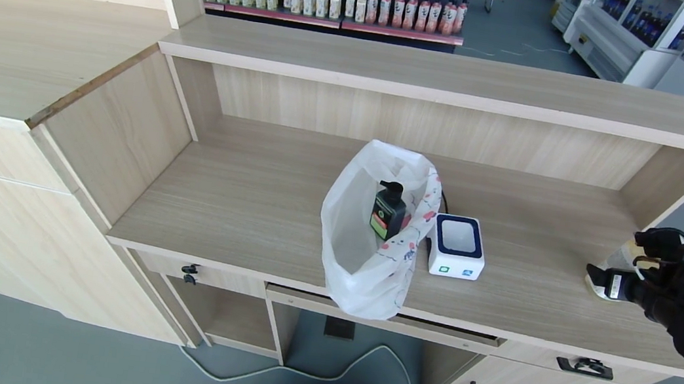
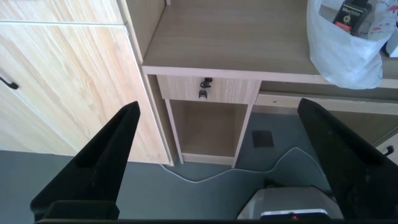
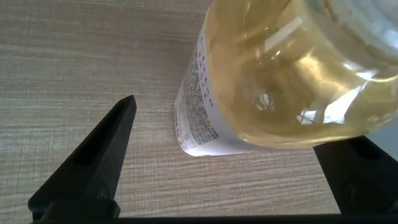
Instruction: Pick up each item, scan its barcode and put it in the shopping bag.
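A white shopping bag point(image 1: 367, 248) stands open mid-counter with a black pump bottle point(image 1: 388, 211) inside it. Right of the bag sits the white scanner box point(image 1: 457, 245). At the counter's right end a clear bottle of yellowish liquid point(image 1: 614, 262) rests on the wood. My right gripper point(image 1: 627, 259) is open around it; in the right wrist view the bottle point(image 3: 273, 74) lies between the spread fingers point(image 3: 93, 168), close to one of them. My left gripper point(image 2: 219, 109) hangs open and holds nothing, high in front of the counter, with the bag point(image 2: 345, 50) off to one side.
The counter point(image 1: 260, 208) has a raised back shelf point(image 1: 449, 77) and a tall cabinet point(image 1: 35, 65) on the left. A locked drawer point(image 2: 205, 88) and an open cubby sit under the front edge. Cables run over the floor point(image 1: 359, 359).
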